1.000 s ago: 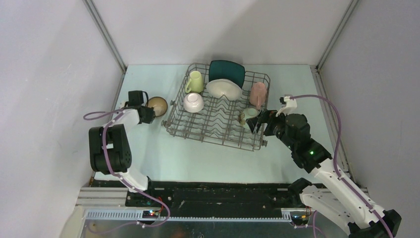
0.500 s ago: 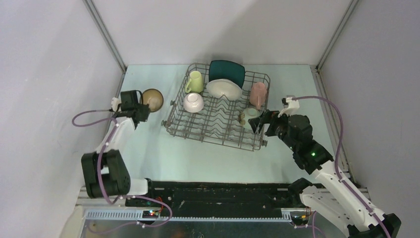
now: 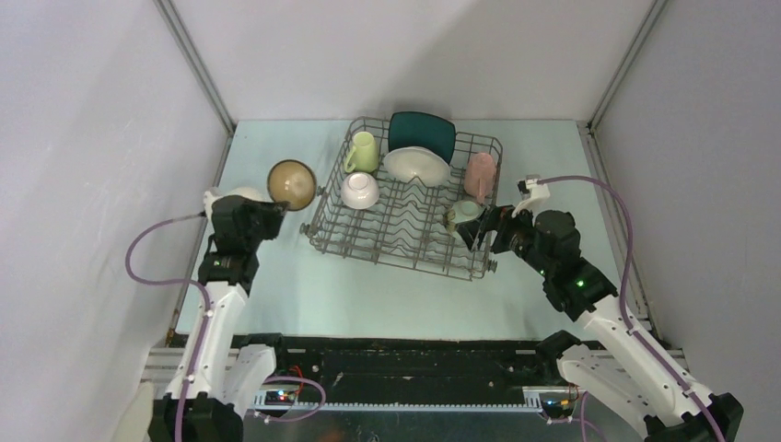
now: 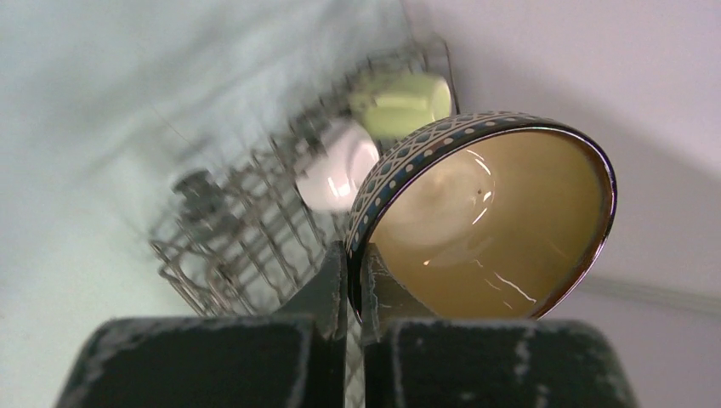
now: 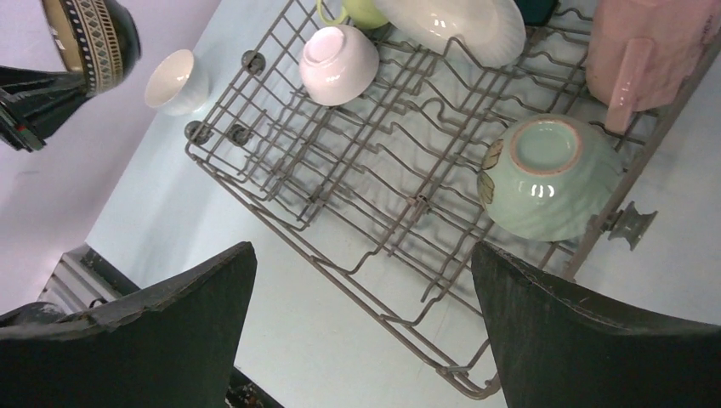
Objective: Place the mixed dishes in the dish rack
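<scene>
Left of the rack [image 3: 396,227], aloft: brown bowl [image 4: 485,229], rim pinched in the left gripper [image 4: 353,263]. Right gripper [image 5: 361,255], jaws wide, over the green bowl [image 5: 548,174] in the rack.

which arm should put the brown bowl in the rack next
Right, after the left gripper hands it the bowl. The left gripper is shut on the dark brown bowl, raised beside the left edge of the dish rack. The right gripper is open at the opposite side, by the pale green bowl.
</scene>
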Available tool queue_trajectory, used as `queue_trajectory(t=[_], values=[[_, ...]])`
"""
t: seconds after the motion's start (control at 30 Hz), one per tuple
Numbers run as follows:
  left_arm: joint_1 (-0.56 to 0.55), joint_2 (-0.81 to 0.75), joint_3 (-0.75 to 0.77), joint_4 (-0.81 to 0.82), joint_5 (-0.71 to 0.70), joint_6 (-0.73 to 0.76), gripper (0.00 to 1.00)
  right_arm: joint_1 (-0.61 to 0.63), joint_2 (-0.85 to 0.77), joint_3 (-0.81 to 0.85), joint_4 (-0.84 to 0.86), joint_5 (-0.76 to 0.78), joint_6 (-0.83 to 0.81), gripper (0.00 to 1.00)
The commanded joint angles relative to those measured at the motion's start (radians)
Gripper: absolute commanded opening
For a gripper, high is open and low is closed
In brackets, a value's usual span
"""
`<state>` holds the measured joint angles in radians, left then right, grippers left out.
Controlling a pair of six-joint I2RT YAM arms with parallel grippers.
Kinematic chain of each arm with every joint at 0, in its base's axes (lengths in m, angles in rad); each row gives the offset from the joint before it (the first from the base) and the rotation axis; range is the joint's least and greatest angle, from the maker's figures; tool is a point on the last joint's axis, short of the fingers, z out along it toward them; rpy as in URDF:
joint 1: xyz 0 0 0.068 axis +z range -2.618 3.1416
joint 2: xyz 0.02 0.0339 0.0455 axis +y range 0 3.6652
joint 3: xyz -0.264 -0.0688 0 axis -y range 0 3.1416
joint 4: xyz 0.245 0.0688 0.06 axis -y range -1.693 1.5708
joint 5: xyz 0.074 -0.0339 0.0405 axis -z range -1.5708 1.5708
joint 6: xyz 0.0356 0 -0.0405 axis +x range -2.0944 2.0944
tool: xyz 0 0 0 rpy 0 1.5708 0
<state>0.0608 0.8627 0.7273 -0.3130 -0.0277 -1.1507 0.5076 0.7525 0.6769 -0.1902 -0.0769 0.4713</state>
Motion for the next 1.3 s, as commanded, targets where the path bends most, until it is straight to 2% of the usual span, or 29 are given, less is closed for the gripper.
queue_trajectory(t=[0.0, 0.2, 0.33, 0.47, 0.67, 0.8, 1.0, 1.27], values=[[-0.090, -0.073, -0.031, 0.153, 0.232, 0.007, 0.00, -0.003, -0.006, 0.001, 0.072, -0.098, -0.006, 1.00], [-0.296, -0.110, -0.075, 0.229, 0.335, -0.018, 0.00, 0.035, 0.010, -0.039, 0.166, -0.268, -0.028, 0.99], [-0.370, -0.077, -0.107, 0.380, 0.437, -0.067, 0.00, 0.127, 0.018, -0.069, 0.286, -0.237, -0.025, 0.99], [-0.448, -0.044, -0.129, 0.464, 0.420, -0.064, 0.00, 0.223, 0.019, -0.089, 0.357, -0.158, -0.037, 1.00], [-0.495, 0.004, -0.193, 0.633, 0.402, -0.092, 0.00, 0.308, 0.020, -0.102, 0.374, -0.047, -0.037, 0.99], [-0.524, 0.038, -0.206, 0.702, 0.395, -0.093, 0.00, 0.314, 0.013, -0.137, 0.415, -0.027, 0.004, 0.99], [-0.551, 0.118, -0.217, 0.847, 0.436, -0.176, 0.00, 0.315, 0.019, -0.164, 0.484, 0.031, 0.065, 0.99], [-0.573, 0.183, -0.218, 0.899, 0.443, -0.190, 0.00, 0.317, 0.096, -0.164, 0.623, -0.031, 0.109, 1.00]])
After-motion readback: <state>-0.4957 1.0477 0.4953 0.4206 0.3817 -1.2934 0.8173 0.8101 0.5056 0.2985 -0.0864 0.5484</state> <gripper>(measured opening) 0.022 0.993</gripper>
